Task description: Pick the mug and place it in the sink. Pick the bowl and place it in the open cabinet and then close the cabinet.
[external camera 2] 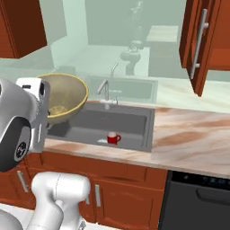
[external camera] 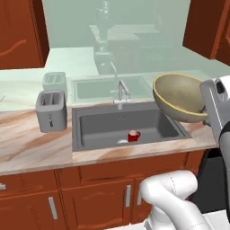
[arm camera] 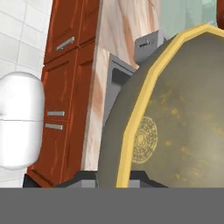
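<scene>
Bowl (external camera: 179, 96) is up in the air, tipped on its side w/ rim (arm camera: 144, 100) pinched in the hand (arm camera: 114, 177), hand's jaws narrow on that rim. Bowl hangs above the sink (external camera: 105, 123) edge, on the hand's side of the basin. Mug (external camera: 133, 135) sits upright below the hand, on sink floor nr the front wall, handle out to one side. Faucet (external camera: 121, 92) stands behind the basin. Toaster (external camera: 51, 110) on tabletop (external camera: 31, 148), well apart from the hand, far side of sink. Cabinet (external camera 2: 197, 42) door open, above and off to the hand's other side.
</scene>
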{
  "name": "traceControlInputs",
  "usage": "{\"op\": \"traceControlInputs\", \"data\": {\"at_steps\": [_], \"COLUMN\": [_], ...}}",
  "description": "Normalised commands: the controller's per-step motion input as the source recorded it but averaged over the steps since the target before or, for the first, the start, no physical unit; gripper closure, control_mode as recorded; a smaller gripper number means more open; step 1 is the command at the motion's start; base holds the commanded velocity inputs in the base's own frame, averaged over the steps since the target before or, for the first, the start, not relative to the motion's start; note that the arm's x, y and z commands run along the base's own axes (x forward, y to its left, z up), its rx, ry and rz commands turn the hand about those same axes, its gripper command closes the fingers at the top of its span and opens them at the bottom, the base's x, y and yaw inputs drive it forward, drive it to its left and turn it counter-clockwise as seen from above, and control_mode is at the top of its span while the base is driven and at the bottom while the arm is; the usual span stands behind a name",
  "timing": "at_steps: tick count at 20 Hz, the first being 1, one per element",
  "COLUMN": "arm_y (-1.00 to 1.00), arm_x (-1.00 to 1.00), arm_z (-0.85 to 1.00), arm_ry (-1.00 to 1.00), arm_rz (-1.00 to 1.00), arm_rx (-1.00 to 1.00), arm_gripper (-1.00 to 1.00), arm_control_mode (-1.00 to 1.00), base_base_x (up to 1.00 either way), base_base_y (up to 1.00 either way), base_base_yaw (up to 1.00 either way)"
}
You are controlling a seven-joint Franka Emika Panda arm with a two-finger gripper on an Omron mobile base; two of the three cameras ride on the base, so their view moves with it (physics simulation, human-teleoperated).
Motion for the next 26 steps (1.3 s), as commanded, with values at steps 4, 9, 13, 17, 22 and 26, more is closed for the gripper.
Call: {"op": "traceControlInputs", "data": {"at_steps": [4,9,13,17,22,26], "arm_y": [0.0,0.0,0.0,0.0,0.0,0.0], "arm_x": [0.0,0.0,0.0,0.0,0.0,0.0], "arm_z": [0.0,0.0,0.0,0.0,0.0,0.0], "arm_ry": [0.0,0.0,0.0,0.0,0.0,0.0], "arm_rz": [0.0,0.0,0.0,0.0,0.0,0.0], "arm_rx": [0.0,0.0,0.0,0.0,0.0,0.0], "arm_gripper": [1.0,1.0,1.0,1.0,1.0,1.0], "arm_control_mode": [1.0,1.0,1.0,1.0,1.0,1.0], "base_base_x": [-0.96,-0.53,-0.07,0.0,0.0,0.01], "base_base_y": [0.0,-0.17,-0.49,-0.66,-0.73,-0.78], "base_base_yaw": [0.0,0.0,0.0,0.0,0.0,0.0]}}
